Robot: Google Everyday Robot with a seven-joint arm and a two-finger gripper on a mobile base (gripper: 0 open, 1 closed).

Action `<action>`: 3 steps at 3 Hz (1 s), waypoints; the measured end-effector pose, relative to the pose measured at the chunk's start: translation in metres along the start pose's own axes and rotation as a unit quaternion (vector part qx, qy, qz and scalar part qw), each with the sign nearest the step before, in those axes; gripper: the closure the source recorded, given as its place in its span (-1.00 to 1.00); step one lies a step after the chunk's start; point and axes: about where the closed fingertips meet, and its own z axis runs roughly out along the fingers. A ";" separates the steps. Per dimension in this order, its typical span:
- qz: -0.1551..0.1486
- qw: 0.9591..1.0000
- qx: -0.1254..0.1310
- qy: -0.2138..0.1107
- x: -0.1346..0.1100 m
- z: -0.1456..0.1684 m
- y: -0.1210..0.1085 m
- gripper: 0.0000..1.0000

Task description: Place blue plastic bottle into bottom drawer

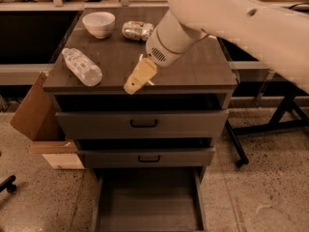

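Note:
The blue plastic bottle (81,66) lies on its side at the left front of the cabinet top, clear and crinkly with a pale label. The bottom drawer (147,208) is pulled out and its flat floor is bare. My gripper (136,79) hangs from the white arm over the front middle of the cabinet top, to the right of the bottle and apart from it. It holds nothing.
A white bowl (99,24) and a crushed silver can (137,31) sit at the back of the cabinet top (193,66). The two upper drawers (143,123) are partly open. A cardboard box (36,115) stands at the left. A black stand's legs (270,124) are at the right.

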 end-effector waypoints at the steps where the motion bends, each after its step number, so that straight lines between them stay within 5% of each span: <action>1: 0.004 1.000 -0.007 -0.019 -0.029 0.030 0.007 -1.00; 3: -0.004 0.998 -0.032 -0.054 -0.089 0.089 0.021 -1.00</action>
